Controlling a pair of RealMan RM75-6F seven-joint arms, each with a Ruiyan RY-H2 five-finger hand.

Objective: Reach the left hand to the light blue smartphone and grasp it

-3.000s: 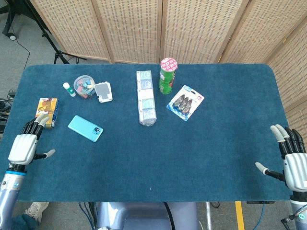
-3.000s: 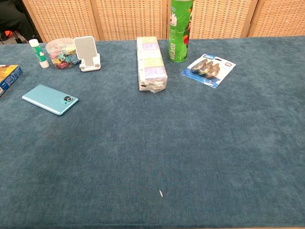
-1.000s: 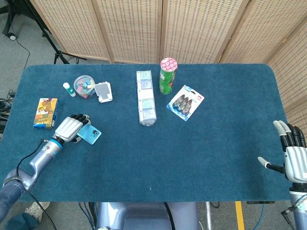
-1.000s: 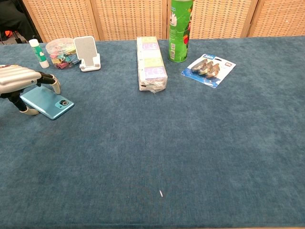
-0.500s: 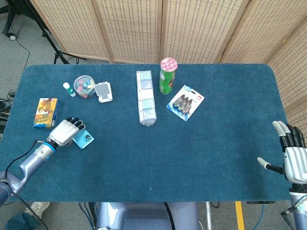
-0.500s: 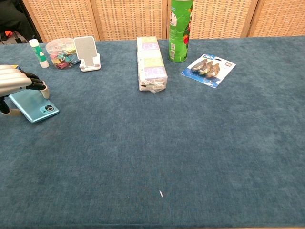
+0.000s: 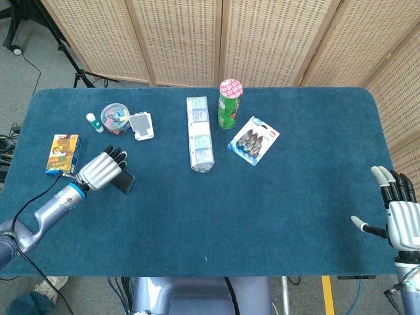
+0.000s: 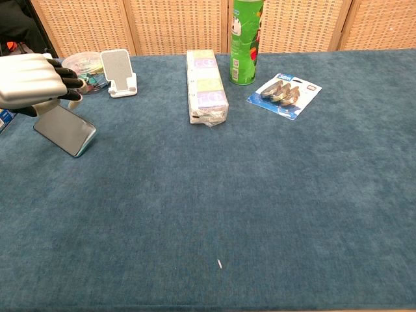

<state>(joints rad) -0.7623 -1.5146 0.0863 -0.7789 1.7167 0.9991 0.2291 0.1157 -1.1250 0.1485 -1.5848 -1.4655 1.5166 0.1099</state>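
Observation:
My left hand [image 7: 102,170] [image 8: 31,81] grips the light blue smartphone [image 8: 65,130] [image 7: 125,182] at the left of the table. The phone is lifted and tilted, its dark glossy screen facing the chest camera and its lower corner close to the blue cloth. Most of the phone in the head view is hidden under the hand; only a dark edge shows. My right hand [image 7: 400,213] hovers at the table's right front edge, fingers spread, holding nothing.
A white phone stand [image 7: 141,126], a tub of coloured clips [image 7: 113,118] and a glue stick [image 7: 94,122] sit behind the left hand. An orange box [image 7: 63,154] lies to its left. A long wrapped pack [image 7: 199,133], green can [image 7: 229,104] and blister pack [image 7: 253,140] occupy the centre.
The left hand reached the phone, closed on it, dragged it leftward, then lifted and tipped it screen-forward. The right hand barely moved.

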